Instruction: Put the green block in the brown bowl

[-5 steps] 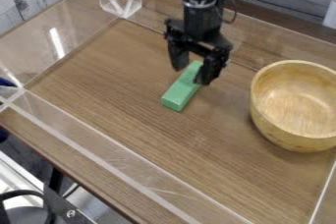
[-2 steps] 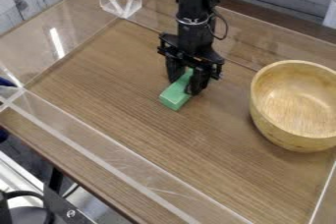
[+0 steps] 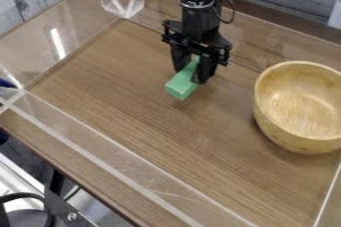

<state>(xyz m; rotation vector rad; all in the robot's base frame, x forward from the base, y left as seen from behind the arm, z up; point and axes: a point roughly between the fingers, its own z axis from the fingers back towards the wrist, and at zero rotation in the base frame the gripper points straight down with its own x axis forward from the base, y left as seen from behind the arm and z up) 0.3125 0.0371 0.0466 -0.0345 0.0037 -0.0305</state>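
Note:
The green block (image 3: 182, 82), a small mint-green bar, hangs tilted just above the wooden tabletop near the middle of the enclosure. My gripper (image 3: 197, 68) points straight down and is shut on the block's upper far end, with one dark finger on each side. The block's lower end sticks out toward the front left. The brown bowl (image 3: 301, 143), round light wood with thick walls, stands empty to the right of the gripper, about a bowl's width away.
Clear acrylic walls (image 3: 80, 141) fence the wooden table (image 3: 120, 92) on the front and left sides. A small clear angled stand (image 3: 123, 0) sits at the back left corner. White planks lie behind the table.
The gripper came down over the block and its open fingers shut on it. It has since risen slightly, lifting the block off the table.

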